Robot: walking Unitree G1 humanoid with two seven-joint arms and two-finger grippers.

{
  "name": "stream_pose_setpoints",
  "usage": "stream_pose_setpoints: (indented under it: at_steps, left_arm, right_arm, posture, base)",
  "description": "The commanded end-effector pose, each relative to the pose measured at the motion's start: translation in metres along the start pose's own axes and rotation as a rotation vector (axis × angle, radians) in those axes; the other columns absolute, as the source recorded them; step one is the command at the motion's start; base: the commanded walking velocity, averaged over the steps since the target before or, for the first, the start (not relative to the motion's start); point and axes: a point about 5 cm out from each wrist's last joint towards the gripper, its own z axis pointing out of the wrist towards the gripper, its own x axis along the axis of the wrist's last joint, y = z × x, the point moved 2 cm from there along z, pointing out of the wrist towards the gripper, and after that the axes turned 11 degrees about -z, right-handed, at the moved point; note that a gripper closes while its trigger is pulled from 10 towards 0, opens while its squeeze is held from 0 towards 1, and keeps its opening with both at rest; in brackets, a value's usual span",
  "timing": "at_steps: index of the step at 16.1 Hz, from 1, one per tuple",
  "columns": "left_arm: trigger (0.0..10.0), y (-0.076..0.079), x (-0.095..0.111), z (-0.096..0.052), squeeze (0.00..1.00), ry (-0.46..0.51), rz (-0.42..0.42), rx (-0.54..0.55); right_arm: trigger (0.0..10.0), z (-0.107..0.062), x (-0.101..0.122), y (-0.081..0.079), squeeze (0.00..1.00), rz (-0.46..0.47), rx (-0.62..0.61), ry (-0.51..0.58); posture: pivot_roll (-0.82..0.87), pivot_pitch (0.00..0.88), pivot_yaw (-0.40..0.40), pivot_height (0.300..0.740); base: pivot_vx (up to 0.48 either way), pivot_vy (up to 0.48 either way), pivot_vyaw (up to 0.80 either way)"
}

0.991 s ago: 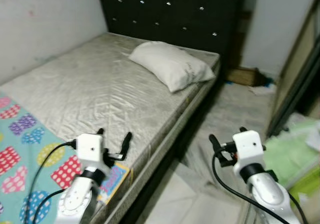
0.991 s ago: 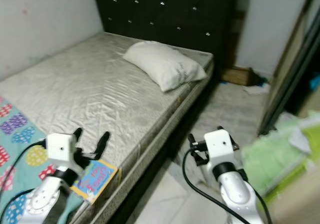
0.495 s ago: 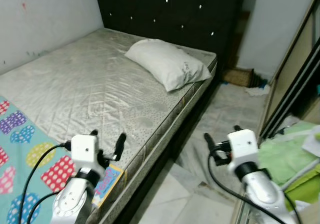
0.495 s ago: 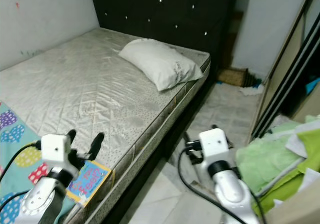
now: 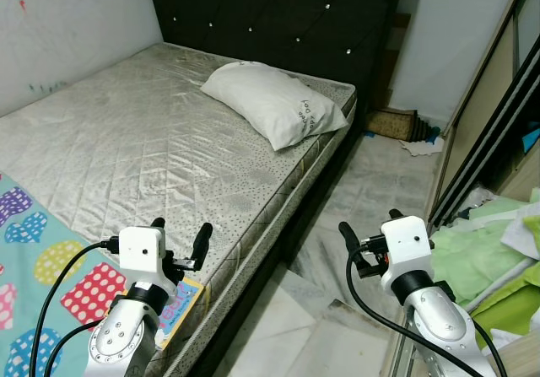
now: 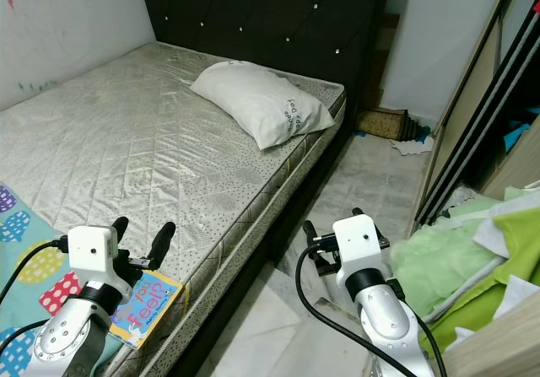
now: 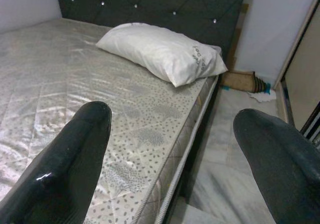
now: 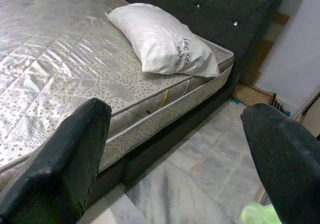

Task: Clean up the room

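Bare quilted mattress [image 5: 152, 141], white pillow [image 5: 272, 103], tiled floor [image 5: 371, 183]

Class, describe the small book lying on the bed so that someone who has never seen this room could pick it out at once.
Start at the bed with its grey quilted mattress and dark studded headboard. Go to the foot end, away from the white pillow, to the mattress edge beside the floor. There lies a thin picture book, its blue and yellow cover with pink lettering partly overlapping the heart-patterned blanket.

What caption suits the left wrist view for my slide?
Open left gripper faces a bare mattress with a white pillow against the dark headboard.
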Motion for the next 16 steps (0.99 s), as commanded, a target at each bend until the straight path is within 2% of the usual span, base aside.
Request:
stream_pose_setpoints:
  at_steps: [1, 2, 3, 7, 9, 13, 16]
  left_arm:
    - [10.0, -0.005, 0.005, 0.003, 0.0, 0.02, 0.01, 0.023]
    - [10.0, -0.007, 0.006, 0.003, 0.0, 0.019, 0.01, 0.039]
    - [10.0, -0.009, 0.006, 0.004, 0.0, 0.016, 0.005, 0.046]
    - [10.0, -0.009, 0.007, 0.01, 0.0, 0.018, 0.005, 0.043]
    - [10.0, -0.008, 0.007, 0.015, 0.0, 0.031, 0.0, 0.039]
    - [10.0, -0.001, 0.006, 0.019, 0.0, 0.034, -0.011, 0.026]
    - [10.0, -0.004, -0.004, 0.021, 0.0, 0.005, 0.004, 0.006]
  right_arm:
    - [10.0, 0.003, 0.005, 0.008, 0.0, 0.062, -0.057, 0.007]
    - [10.0, 0.005, 0.004, 0.012, 0.0, 0.111, -0.09, -0.009]
    - [10.0, 0.006, 0.003, 0.015, 0.0, 0.122, -0.115, -0.018]
    - [10.0, 0.008, 0.003, 0.011, 0.0, 0.101, -0.107, -0.007]
    - [10.0, 0.011, 0.006, 0.017, 0.0, 0.1, -0.137, 0.004]
    - [10.0, 0.006, 0.006, 0.023, 0.0, 0.113, -0.18, 0.002]
    - [10.0, 0.002, -0.009, 0.016, 0.0, 0.1, -0.176, -0.044]
  posture:
    - [-0.12, 0.0, 0.031, 0.74]
    - [-0.12, 0.0, 0.031, 0.74]
    - [-0.12, 0.0, 0.034, 0.74]
    - [-0.13, 0.0, 0.037, 0.74]
    - [-0.15, 0.0, 0.039, 0.74]
    - [-0.17, 0.0, 0.055, 0.74]
    - [-0.17, 0.0, 0.057, 0.74]
  base:
    - [0.0, 0.0, 0.0]
    - [0.0, 0.0, 0.0]
    - [0.0, 0.0, 0.0]
    - [0.0, 0.0, 0.0]
    - [0.0, 0.0, 0.0]
    - [0.0, 0.0, 0.0]
    - [0.0, 0.0, 0.0]
